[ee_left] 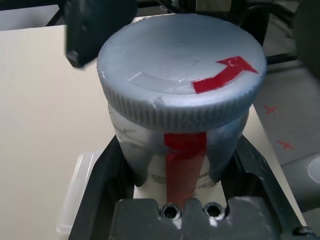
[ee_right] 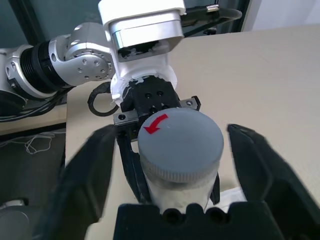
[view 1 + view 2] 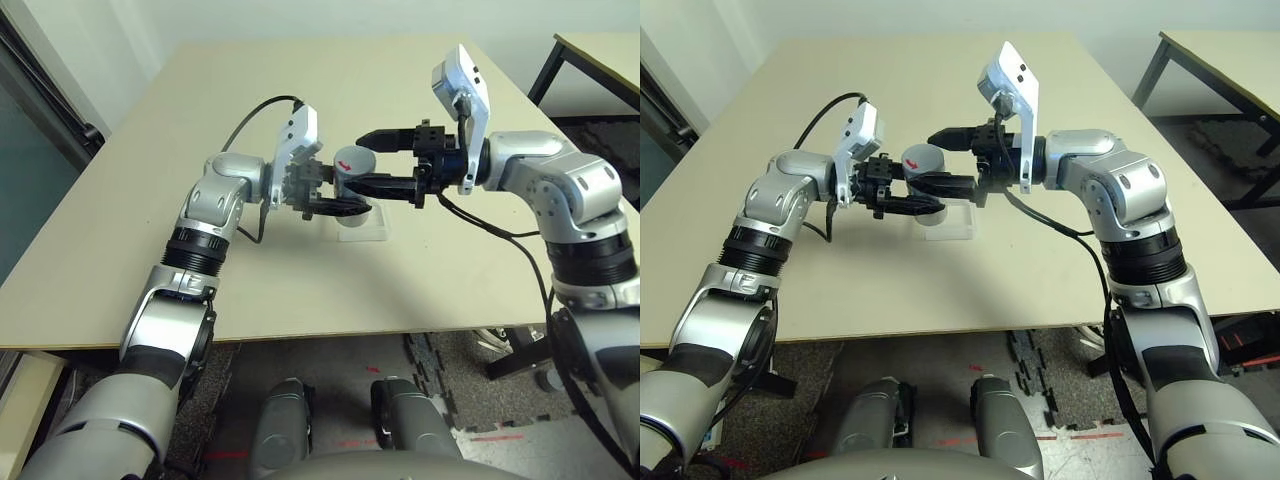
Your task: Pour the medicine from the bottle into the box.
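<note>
The bottle is silver-grey with a red stripe, and a ribbed grey cap marked with a red arrow sits on it. My left gripper is shut on the bottle's body and holds it in the air just above the clear box on the table. The capped end points up. My right gripper is open, its two black fingers standing either side of the cap with a gap on each side. The box's edge peeks out beneath the bottle.
The beige table stretches wide around the box, with its front edge close to me. A second table with black legs stands at the back right. Black cables hang from both wrists.
</note>
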